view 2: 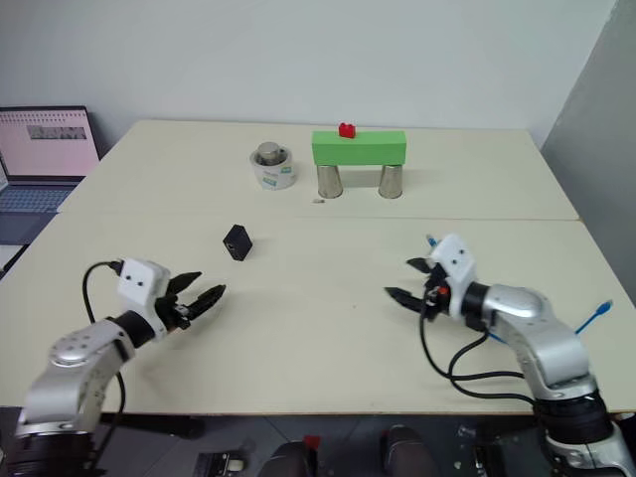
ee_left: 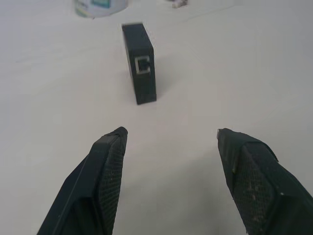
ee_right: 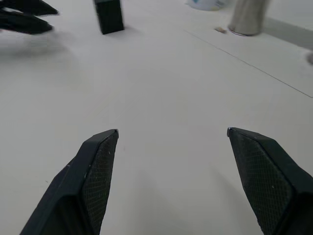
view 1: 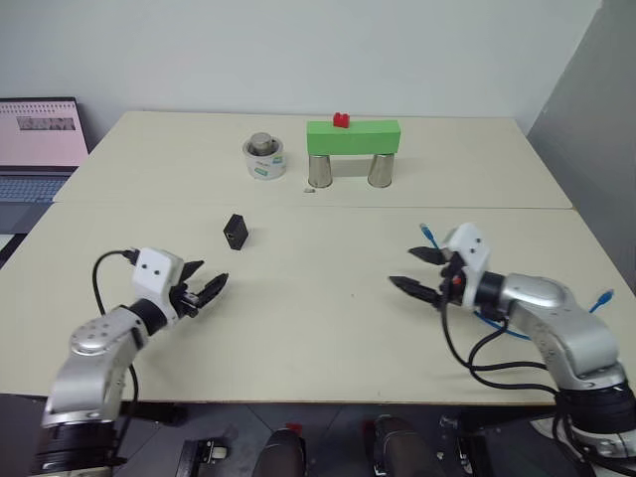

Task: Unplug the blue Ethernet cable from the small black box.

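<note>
Blue Ethernet cable (view 1: pixel 428 237) lies lower right behind my right gripper (view 1: pixel 421 269), already clear of the small black box (view 1: pixel 236 232) at centre-left — limp, light, best pinched at its plug — both grippers spread, empty.

Pale cream worktop (view 1: pixel 328 328), seam across it; plain white wall (view 1: pixel 298 50) behind; open laptop (view 1: pixel 38 149) at far left.

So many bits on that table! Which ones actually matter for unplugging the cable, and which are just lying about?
Part of the job:
- small black box, standing alone, port empty
- blue Ethernet cable, beside the right hand
- left hand, open and empty

Just lying about:
- green block on two metal cups
- red piece
- white tub
- laptop
</note>
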Action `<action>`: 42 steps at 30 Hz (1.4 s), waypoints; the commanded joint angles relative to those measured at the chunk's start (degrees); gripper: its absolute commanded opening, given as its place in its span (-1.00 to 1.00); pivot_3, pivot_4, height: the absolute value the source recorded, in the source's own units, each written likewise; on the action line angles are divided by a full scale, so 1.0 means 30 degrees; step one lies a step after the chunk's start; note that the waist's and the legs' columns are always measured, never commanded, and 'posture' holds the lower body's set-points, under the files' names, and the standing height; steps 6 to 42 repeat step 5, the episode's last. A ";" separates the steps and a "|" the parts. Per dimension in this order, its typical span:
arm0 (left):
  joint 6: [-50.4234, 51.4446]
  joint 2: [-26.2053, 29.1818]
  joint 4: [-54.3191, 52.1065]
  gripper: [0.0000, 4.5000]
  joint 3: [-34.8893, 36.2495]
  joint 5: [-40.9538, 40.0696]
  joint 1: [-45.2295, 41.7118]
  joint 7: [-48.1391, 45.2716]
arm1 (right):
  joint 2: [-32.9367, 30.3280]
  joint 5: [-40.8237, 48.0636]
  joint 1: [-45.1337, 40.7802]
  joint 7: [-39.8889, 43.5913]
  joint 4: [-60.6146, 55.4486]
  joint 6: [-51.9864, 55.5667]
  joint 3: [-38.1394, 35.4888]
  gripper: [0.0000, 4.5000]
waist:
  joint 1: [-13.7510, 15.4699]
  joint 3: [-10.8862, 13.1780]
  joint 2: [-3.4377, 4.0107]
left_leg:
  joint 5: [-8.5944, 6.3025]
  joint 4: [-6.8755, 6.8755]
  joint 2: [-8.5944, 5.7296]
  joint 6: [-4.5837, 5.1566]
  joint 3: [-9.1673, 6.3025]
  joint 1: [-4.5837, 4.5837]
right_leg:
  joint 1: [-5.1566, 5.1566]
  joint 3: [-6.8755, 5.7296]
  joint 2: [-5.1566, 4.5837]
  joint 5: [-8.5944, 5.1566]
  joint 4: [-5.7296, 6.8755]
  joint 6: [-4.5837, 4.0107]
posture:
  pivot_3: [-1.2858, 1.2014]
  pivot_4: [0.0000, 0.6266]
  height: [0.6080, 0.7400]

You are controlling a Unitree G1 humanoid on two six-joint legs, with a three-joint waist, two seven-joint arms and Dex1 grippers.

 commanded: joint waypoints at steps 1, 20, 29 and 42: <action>0.0588 0.1165 -0.1015 0.39 0.0470 -0.0576 -0.0381 -0.1340 | -0.0693 0.0373 0.0222 -0.0277 -0.0123 -0.0006 -0.1869 0.68 | -0.0006 0.0001 0.0003 | 0.0000 -0.0006 0.0000 0.0000 0.0005 0.0000 | -0.0003 0.0001 0.0000 -0.0001 -0.0005 -0.0002 | 0.03 -0.52 1.00; 0.1224 0.1514 -0.0779 0.39 0.0751 -0.0972 -0.1037 -0.1551 | -0.1172 0.0240 0.0282 -0.0448 0.0276 -0.0110 -0.2461 0.68 | -0.0018 0.0001 0.0002 | -0.0002 -0.0021 0.0004 0.0002 0.0010 -0.0004 | -0.0008 0.0003 0.0001 -0.0008 -0.0019 -0.0011 | 0.03 -0.52 1.00; 0.1224 0.1514 -0.0779 0.39 0.0751 -0.0972 -0.1037 -0.1551 | -0.1172 0.0240 0.0282 -0.0448 0.0276 -0.0110 -0.2461 0.68 | -0.0018 0.0001 0.0002 | -0.0002 -0.0021 0.0004 0.0002 0.0010 -0.0004 | -0.0008 0.0003 0.0001 -0.0008 -0.0019 -0.0011 | 0.03 -0.52 1.00; 0.1224 0.1514 -0.0779 0.39 0.0751 -0.0972 -0.1037 -0.1551 | -0.1172 0.0240 0.0282 -0.0448 0.0276 -0.0110 -0.2461 0.68 | -0.0018 0.0001 0.0002 | -0.0002 -0.0021 0.0004 0.0002 0.0010 -0.0004 | -0.0008 0.0003 0.0001 -0.0008 -0.0019 -0.0011 | 0.03 -0.52 1.00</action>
